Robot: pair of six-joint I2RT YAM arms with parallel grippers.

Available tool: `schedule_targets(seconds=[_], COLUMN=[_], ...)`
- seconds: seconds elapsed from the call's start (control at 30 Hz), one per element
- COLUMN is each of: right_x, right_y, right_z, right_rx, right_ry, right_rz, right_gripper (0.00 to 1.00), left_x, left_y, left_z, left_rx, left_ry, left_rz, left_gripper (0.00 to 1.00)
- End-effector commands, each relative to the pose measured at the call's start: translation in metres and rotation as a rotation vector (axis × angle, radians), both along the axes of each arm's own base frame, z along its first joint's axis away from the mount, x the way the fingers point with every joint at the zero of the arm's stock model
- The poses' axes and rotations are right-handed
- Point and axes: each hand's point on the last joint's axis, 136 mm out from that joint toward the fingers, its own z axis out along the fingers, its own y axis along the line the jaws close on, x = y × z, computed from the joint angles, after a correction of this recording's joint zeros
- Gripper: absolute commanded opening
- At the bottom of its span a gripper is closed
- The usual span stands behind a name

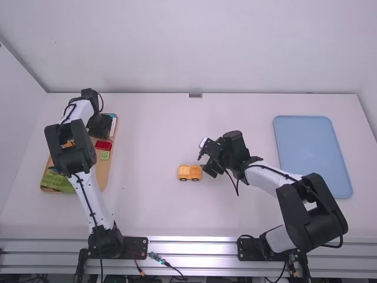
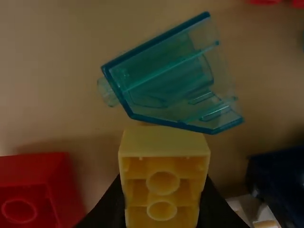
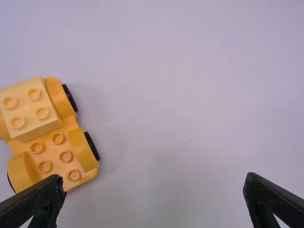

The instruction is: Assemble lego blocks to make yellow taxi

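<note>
Over the block tray at the far left is my left gripper (image 1: 99, 127). The left wrist view has that gripper (image 2: 162, 209) shut on a yellow block (image 2: 164, 147), its hollow underside facing the camera. On the table, the yellow wheeled car base (image 1: 189, 172) stands just left of my right gripper (image 1: 211, 168). From the right wrist, the car base (image 3: 65, 156) carries a paler yellow block (image 3: 27, 110) at one end and bare studs at the other. My right gripper (image 3: 154, 194) is open with nothing between its fingers.
The tray (image 1: 103, 171) holds a red block (image 1: 103, 145), a green piece (image 1: 105, 155) and a large green part (image 1: 56, 181). A translucent teal piece (image 2: 166, 80) lies beside the held block, near another red block (image 2: 38, 190). A blue tray (image 1: 313, 153) is at the right.
</note>
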Motion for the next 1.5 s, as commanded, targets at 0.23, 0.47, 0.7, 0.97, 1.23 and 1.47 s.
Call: schedule_targets(seconds=[0.23, 0.47, 0.7, 0.97, 1.23, 1.47], right_x=[0.002, 0.005, 0.005, 0.006, 0.005, 0.005], right_y=[0.001, 0.001, 0.001, 0.001, 0.002, 0.002], right_z=[0.010, 0.012, 0.012, 0.012, 0.013, 0.013], right_rx=[0.005, 0.007, 0.007, 0.007, 0.010, 0.013], right_ry=[-0.039, -0.056, -0.055, -0.057, -0.055, -0.054], right_rz=[0.014, 0.009, 0.009, 0.009, 0.012, 0.014], right_gripper=[0.99, 0.99, 0.99, 0.99, 0.99, 0.99], left_x=[-0.017, -0.026, -0.026, -0.028, -0.017, -0.019], left_y=[-0.009, -0.013, -0.014, 0.000, 0.008, 0.011], left_z=[-0.014, -0.022, -0.030, -0.018, 0.024, 0.057], left_rx=[-0.034, -0.050, -0.062, 0.010, 0.043, 0.094], left_ry=[0.069, 0.092, 0.077, 0.107, 0.108, 0.128], left_rz=[0.002, 0.011, 0.018, 0.024, -0.025, -0.086], left_gripper=[0.16, 0.02, 0.02, 0.02, 0.02, 0.02])
